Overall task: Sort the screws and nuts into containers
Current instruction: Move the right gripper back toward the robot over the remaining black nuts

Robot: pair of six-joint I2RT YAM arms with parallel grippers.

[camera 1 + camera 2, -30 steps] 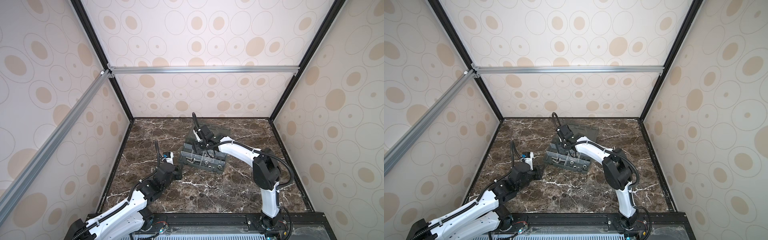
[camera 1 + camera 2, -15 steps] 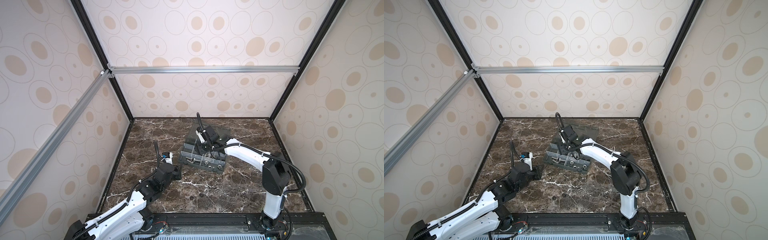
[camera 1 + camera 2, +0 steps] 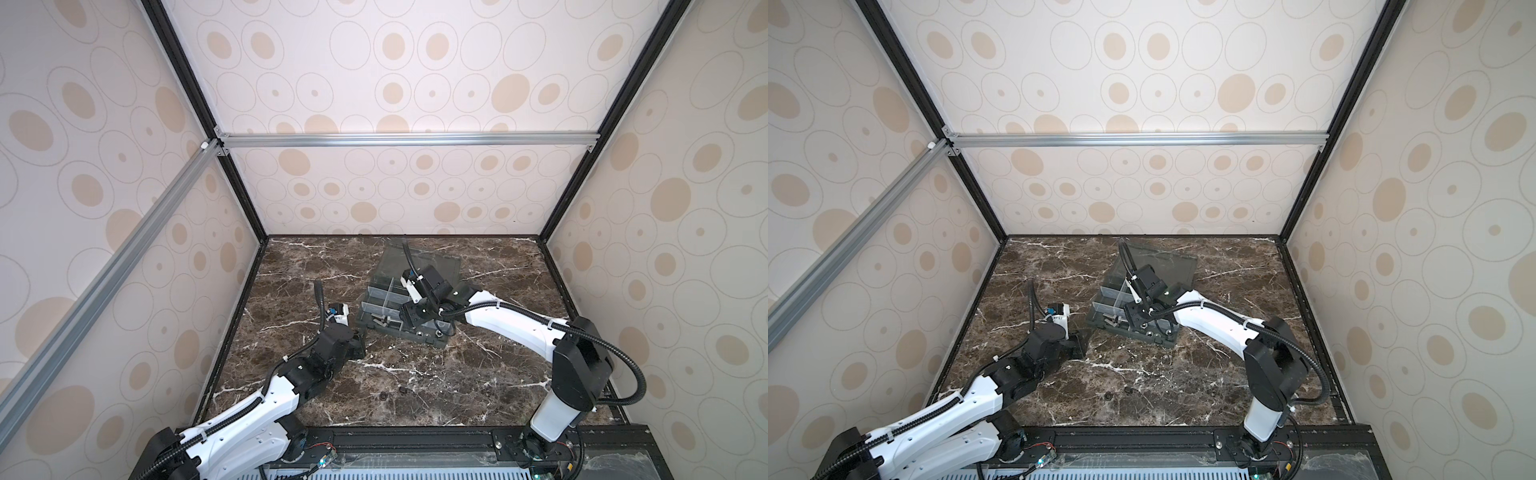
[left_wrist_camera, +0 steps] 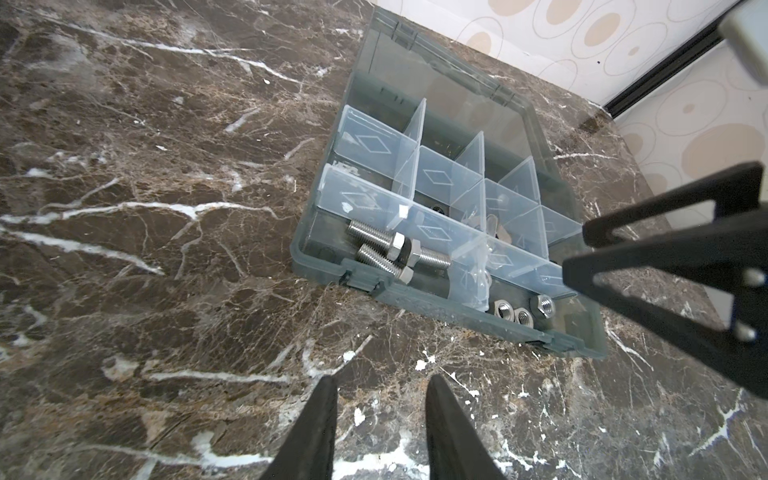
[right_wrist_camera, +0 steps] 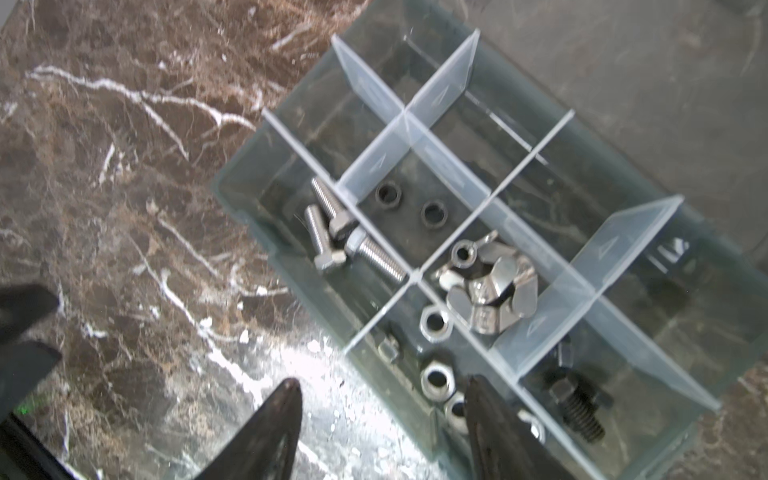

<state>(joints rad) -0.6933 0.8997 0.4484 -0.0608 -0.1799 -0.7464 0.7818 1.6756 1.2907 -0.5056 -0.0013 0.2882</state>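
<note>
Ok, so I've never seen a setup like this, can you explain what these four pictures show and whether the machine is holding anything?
It is a robot with two white-and-black arms, each ending in a two-fingered claw. Two pictures look down on the whole booth from overhead, almost identically; the other two come from a camera on each wrist. On the brown marble table sits a smoky-grey see-through plastic organizer box, its lid open, split into cells. One cell holds silver hex-head bolts; others hold silver hexagonal nuts, silver wing nuts, black rings and a black bolt. Two small dark pieces lie loose on the table. The left claw is near the box's corner, the right claw hangs over its near edge; both are open and hold nothing.
</note>
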